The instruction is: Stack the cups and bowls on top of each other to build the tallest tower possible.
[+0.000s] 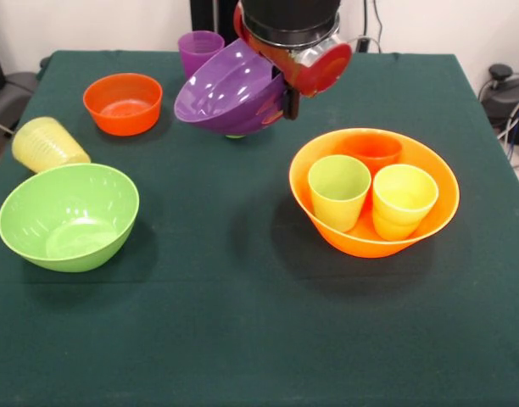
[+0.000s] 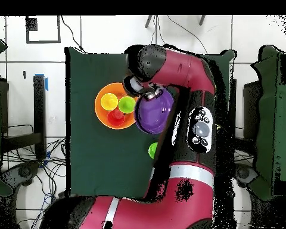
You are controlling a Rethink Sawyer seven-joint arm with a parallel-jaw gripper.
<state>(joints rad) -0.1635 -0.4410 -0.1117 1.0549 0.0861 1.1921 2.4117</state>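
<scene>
We have the end effector clamped on the rim of the wide purple bowl, which hangs tilted above the counter with its mouth tipped toward the camera in the front view, at about ten o'clock from the large yellow-orange bowl. That base bowl sits on the cloth and already holds three cups side by side: a lime green cup, a yellow cup and an orange cup behind them. Elsewhere on the counter we see the deep lime green bowl toward eight o'clock, a pale yellow cup lying on its side just beside it, the small orange bowl and a purple cup farther back. We judge the purple bowl light, stiff and glossy (so likely slippery at a rim pinch), and it may swing or slip if moved quickly; the thin rim is the only practical hold.
</scene>
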